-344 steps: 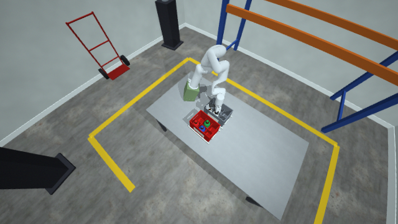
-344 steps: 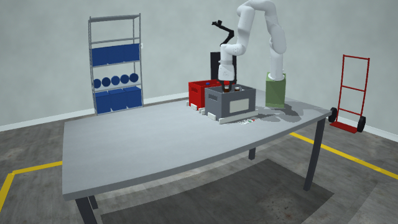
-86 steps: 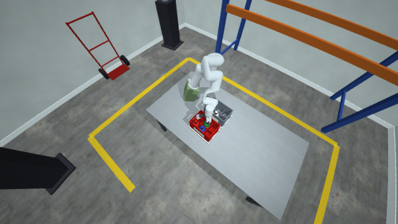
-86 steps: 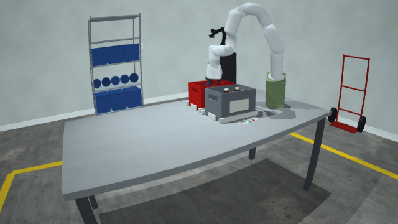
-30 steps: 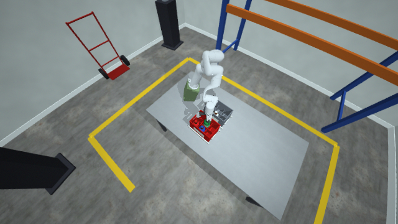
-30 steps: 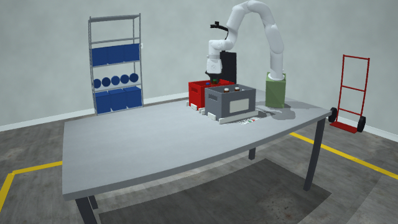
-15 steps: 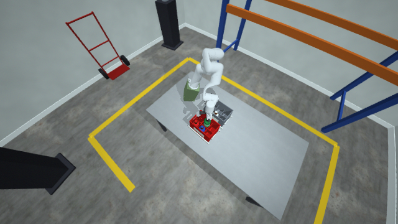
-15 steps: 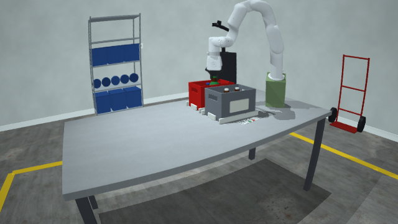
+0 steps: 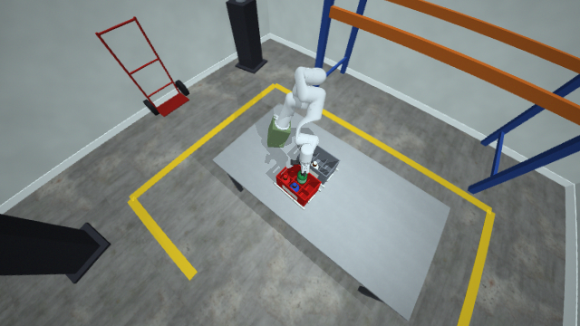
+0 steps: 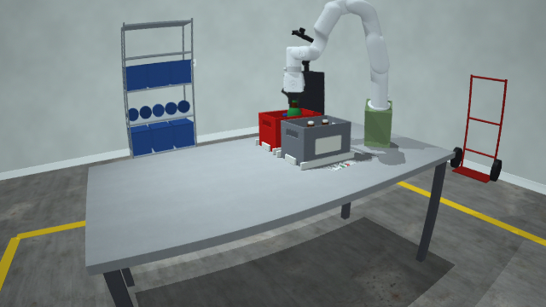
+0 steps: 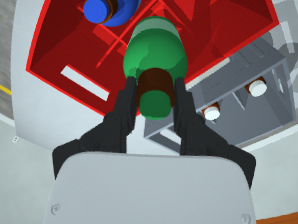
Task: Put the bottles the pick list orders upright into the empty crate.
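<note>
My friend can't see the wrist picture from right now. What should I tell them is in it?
The black two-fingered end effector grips a green bottle's brown neck over a red crate; nearby are a blue-capped bottle and a gray crate with two white-capped bottles.

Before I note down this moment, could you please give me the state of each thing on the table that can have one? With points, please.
Hand (image 10: 293, 101) (image 11: 155, 88): closed on the green bottle's neck.
Green bottle (image 10: 294, 112) (image 11: 155, 52): held, raised partly above the red crate.
Red crate (image 9: 308, 200) (image 10: 269, 136) (image 11: 50, 50): upright, holding a blue-capped bottle.
Gray crate (image 9: 330, 174) (image 10: 293, 143) (image 11: 210, 92): upright, two white-capped bottles inside.
</note>
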`<state>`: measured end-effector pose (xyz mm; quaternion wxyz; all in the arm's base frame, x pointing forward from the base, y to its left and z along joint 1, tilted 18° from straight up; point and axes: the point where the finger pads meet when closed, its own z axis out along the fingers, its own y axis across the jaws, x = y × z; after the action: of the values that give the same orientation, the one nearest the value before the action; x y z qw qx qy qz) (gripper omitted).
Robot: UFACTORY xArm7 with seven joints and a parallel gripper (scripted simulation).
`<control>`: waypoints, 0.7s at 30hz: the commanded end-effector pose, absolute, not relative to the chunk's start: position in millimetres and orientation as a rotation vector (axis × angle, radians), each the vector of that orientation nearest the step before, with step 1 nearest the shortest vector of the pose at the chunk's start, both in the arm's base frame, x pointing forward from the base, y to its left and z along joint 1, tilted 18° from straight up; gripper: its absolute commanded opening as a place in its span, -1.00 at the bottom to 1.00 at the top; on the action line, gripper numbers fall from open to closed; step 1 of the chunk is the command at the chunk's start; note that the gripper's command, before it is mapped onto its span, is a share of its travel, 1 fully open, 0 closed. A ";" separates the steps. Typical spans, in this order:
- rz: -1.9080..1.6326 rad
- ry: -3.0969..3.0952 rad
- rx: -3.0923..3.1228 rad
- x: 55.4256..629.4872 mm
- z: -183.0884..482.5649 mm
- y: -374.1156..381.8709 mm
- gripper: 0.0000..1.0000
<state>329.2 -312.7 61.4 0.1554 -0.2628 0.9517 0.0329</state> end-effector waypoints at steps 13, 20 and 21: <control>0.088 2.725 -0.751 322.9 86.1 -318.0 -1.00; 0.088 2.725 -0.751 319.6 97.2 -319.6 -1.00; 0.088 2.725 -0.751 319.1 98.8 -319.9 -1.00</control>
<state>320.4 -317.3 91.5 0.1554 -0.2628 0.9517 0.0328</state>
